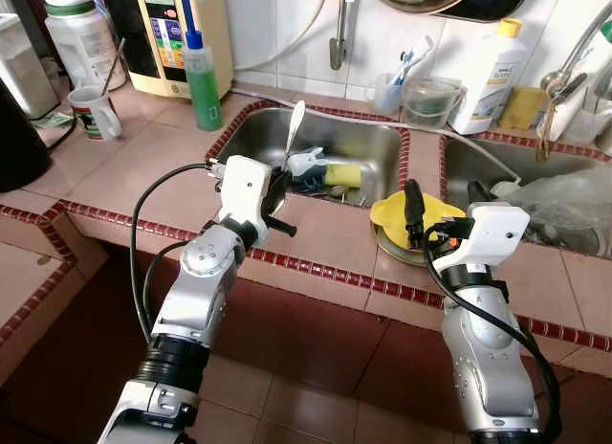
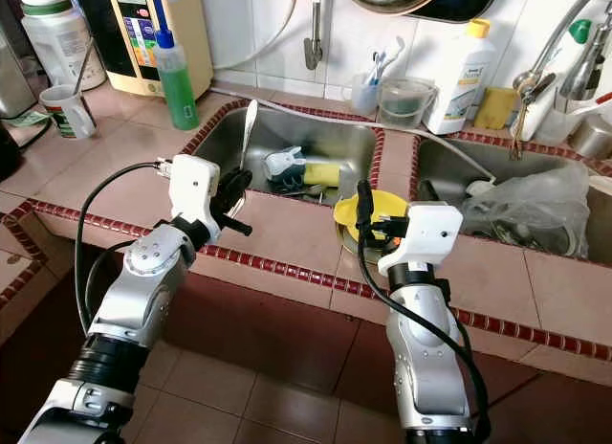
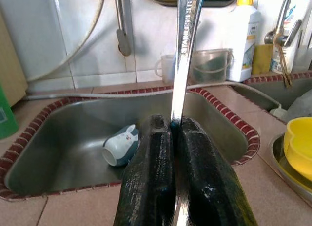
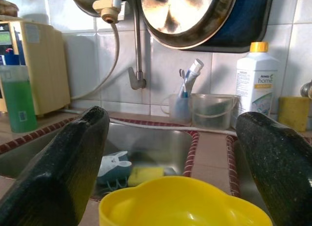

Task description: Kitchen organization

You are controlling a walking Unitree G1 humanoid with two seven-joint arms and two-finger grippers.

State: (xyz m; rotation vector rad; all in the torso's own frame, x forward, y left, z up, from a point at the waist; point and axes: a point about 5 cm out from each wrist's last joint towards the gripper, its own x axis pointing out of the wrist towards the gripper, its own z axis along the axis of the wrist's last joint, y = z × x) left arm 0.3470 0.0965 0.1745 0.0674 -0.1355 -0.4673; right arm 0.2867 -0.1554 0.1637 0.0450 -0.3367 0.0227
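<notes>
Left claw [image 1: 277, 197]: closed on the handle of a metal spoon [image 1: 294, 133], at the near rim of the left sink basin [image 1: 368, 143]. The spoon's long axis runs nearly upright, handle end up and leaning slightly toward the back wall, bowl end down below the fingers. The left wrist view shows the two black fingers [image 3: 151, 182] pressed together with the shiny handle [image 3: 184, 55] rising straight out from between them; stamped lettering on the handle is too blurred to read.

Right claw [image 1: 413, 219]: fingers spread wide, at the near edge of a yellow bowl [image 1: 413, 217] that sits on a metal plate [image 1: 394, 248] on the tiled table [image 1: 143, 157] between the two basins. The right wrist view shows one finger [image 4: 63, 172] on each side of the bowl's rim [image 4: 180, 201]; whether they touch it cannot be told.

Left basin contents: a small white and blue cup [image 3: 118, 147] lying on its side, a yellow sponge [image 1: 342, 174].

Right basin [image 1: 478, 166]: a clear plastic bag [image 1: 564, 200] over dishes.

Back of table, head views: green bottle [image 1: 202, 80], beige appliance [image 1: 177, 33], white mug [image 1: 94, 112], clear tub [image 1: 430, 101], cup with toothbrushes [image 1: 390, 88], white bottle with yellow cap [image 1: 490, 76].

The right wrist view adds a hanging metal pan [image 4: 187, 16] above the wall tap [image 4: 138, 77].
</notes>
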